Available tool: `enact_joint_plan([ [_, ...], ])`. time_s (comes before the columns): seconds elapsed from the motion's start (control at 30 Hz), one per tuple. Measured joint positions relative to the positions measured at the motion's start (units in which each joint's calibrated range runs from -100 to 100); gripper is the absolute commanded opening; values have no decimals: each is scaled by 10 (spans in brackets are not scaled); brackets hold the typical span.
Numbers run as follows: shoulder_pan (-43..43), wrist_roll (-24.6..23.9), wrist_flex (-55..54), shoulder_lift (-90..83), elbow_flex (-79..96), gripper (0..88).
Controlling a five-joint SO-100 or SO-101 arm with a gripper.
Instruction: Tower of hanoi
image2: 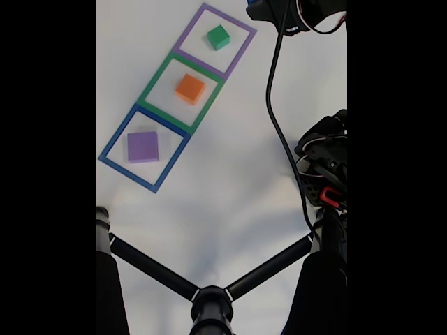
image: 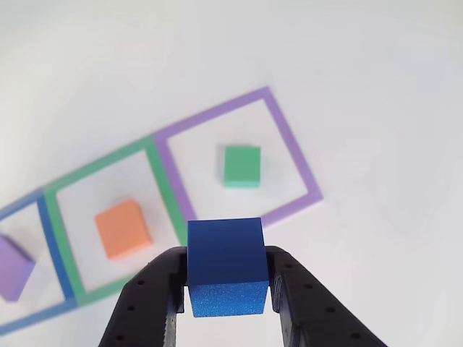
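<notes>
Blue cube (image: 225,266), clamped between the fingers (image: 277,285), lower centre; green cube (image: 241,166) in the purple square (image: 293,144) lies directly above it in frame.

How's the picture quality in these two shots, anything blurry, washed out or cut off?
In the other view, the blue cube held in the gripper is sharp, while the squares behind look soft and the white table is washed out. In the fixed view, black bars flank the picture, and dark stand legs show only as a silhouette.
</notes>
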Motion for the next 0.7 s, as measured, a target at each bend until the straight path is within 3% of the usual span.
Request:
enact_joint_plan([
  [0.33, 71, -2, -436, -63, 483, 13],
  [0.7, 70, 0, -863, 45, 711, 15],
])
